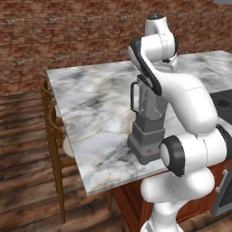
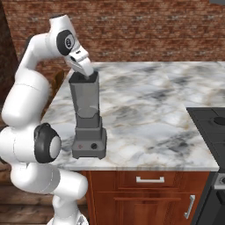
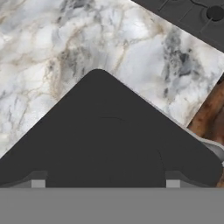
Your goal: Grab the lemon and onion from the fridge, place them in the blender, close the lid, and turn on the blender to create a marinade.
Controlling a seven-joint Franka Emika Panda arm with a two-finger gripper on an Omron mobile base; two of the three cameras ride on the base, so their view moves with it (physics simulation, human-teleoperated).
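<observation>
Stood on the near part of the marble counter (image 2: 149,101), close to its edge: the blender (image 2: 88,118), upright, buttons toward the robot. Sat square on the jar's mouth, directly under the hand: the lid (image 3: 105,140), flat and dark. Hung just above it, pointing straight down: the gripper (image 2: 87,70). Seemed apart, a tip at each side of the lid, clamped on nothing.

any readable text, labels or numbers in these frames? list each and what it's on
None readable.
The blender base has small front buttons and a round knob, with no legible marking on them.
The stove top, the marble counter and the black lid carry no lettering.
</observation>
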